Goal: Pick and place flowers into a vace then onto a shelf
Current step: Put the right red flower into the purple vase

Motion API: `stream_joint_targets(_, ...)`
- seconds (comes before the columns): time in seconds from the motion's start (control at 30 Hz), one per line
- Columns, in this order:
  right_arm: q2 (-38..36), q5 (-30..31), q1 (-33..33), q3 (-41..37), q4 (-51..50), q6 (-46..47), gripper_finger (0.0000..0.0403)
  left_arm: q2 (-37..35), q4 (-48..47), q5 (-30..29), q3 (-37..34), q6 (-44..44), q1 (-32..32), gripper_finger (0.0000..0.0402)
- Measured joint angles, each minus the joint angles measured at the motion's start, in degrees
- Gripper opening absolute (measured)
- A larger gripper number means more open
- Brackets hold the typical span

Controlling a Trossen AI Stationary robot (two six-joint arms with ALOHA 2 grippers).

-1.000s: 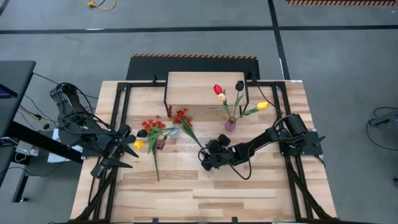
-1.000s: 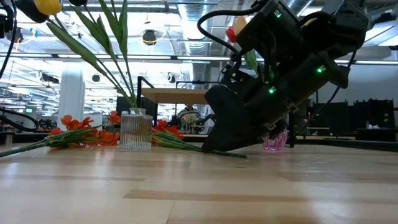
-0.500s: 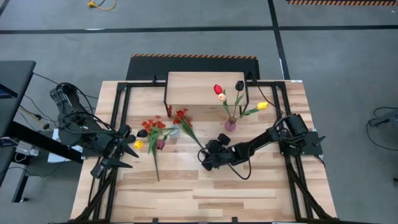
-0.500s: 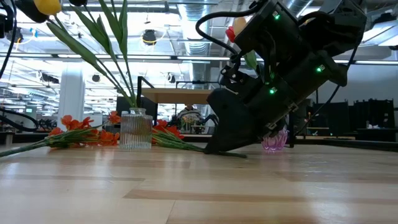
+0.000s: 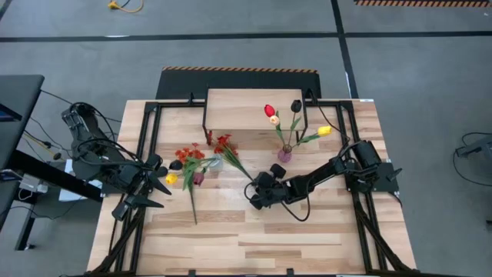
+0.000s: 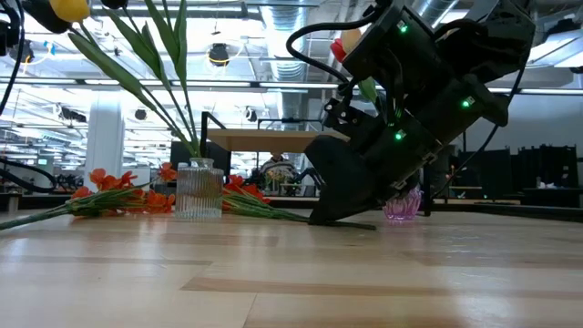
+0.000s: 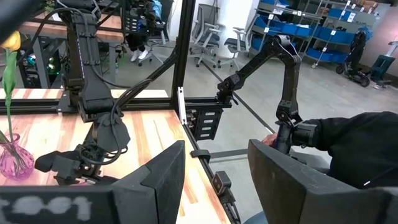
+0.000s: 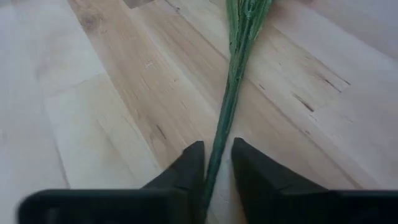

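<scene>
The slatted wooden table (image 5: 254, 231) carries the shelf (image 5: 254, 108) at its far edge, a light plank top on thin black legs. The right arm reaches low across the table's middle; the left arm waits at the left edge.

The right gripper (image 8: 216, 167) is down at the table surface, its two fingers (image 8: 189, 167) drawn in on either side of a green stem (image 8: 233, 81) — the stem runs straight between the tips, which are still closing on it, though contact on both sides cannot be confirmed. That stem belongs to a spray of red-orange blossoms (image 5: 224, 144) lying flat, heads toward the shelf.

The left gripper (image 7: 214, 165) hangs high just inside the table's left edge, fingers apart, nothing between them.

A clear glass vase (image 6: 199, 189) holds tulips, the yellow one (image 6: 68, 9) leaning out. A small pink vase (image 5: 284, 155) near the shelf holds red, dark and yellow tulips. Another orange spray (image 5: 188, 154) lies beside the clear vase.
</scene>
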Motion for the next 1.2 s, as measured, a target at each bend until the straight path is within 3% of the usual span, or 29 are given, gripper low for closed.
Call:
stream_joint_targets(0.17,0.0,0.8,0.1,0.0,-0.3,1.4,0.0010,0.0,-0.1,0.0,0.0,0.0,0.0,0.0164)
stream_joint_targets(0.77,0.2,4.7,0.3,0.0,-0.3,17.8,0.0001,0.0,-0.7,0.0,0.0,-0.3,0.0,0.0164)
stream_joint_targets(1.2,-3.0,8.3,2.0,-0.7,-6.0,21.1,0.0000,0.0,-0.8,0.0,0.0,-0.3,0.0,0.0164)
